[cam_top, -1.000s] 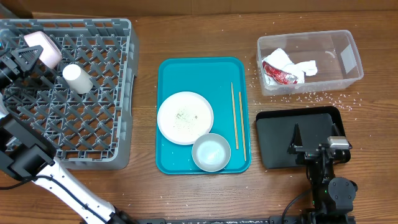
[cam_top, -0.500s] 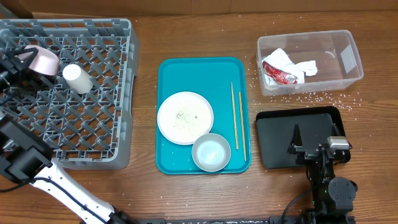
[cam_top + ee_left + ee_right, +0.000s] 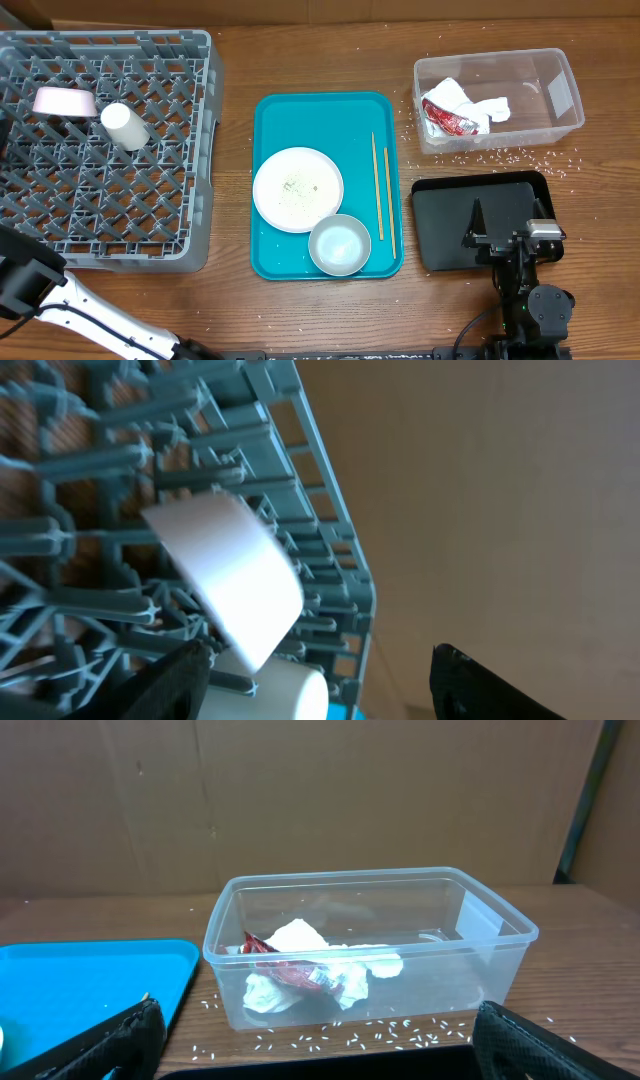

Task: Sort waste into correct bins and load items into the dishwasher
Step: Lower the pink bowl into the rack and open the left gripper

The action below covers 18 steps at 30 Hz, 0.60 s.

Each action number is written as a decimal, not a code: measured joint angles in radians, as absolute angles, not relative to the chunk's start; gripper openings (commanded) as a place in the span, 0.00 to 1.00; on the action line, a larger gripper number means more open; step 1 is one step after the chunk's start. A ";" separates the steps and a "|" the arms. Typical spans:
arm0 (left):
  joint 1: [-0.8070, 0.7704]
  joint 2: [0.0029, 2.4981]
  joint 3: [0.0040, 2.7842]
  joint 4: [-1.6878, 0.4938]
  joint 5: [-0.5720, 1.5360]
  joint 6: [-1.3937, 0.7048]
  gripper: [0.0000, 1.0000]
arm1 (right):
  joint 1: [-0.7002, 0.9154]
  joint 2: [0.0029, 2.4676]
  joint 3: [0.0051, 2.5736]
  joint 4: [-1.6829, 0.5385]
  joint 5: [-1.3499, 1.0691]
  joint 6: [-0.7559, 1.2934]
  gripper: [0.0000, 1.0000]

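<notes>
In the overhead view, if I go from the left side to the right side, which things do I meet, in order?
pink bowl → cup → plate → white bowl → chopsticks → clear tub

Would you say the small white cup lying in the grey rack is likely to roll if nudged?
Probably: the cup lies on its side, and its round wall favours rolling, though pegs of the rack may catch it. Its smooth surface looks slippery to grip.
</notes>
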State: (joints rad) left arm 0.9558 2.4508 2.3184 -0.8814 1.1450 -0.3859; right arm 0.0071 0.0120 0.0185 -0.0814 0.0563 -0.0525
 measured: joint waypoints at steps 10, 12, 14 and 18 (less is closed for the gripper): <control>0.812 2.297 2.358 -0.880 0.812 -0.336 0.04 | 0.007 0.012 0.019 -0.081 0.056 -0.052 1.00; 0.745 2.294 2.359 -0.892 0.704 -0.330 0.04 | 0.007 0.012 0.019 -0.081 0.056 -0.052 1.00; 0.673 2.296 2.358 -0.900 0.596 -0.310 0.04 | 0.007 0.012 0.019 -0.081 0.056 -0.053 1.00; 0.547 2.297 2.358 -0.895 0.389 -0.274 0.04 | 0.007 0.012 0.019 -0.081 0.056 -0.052 1.00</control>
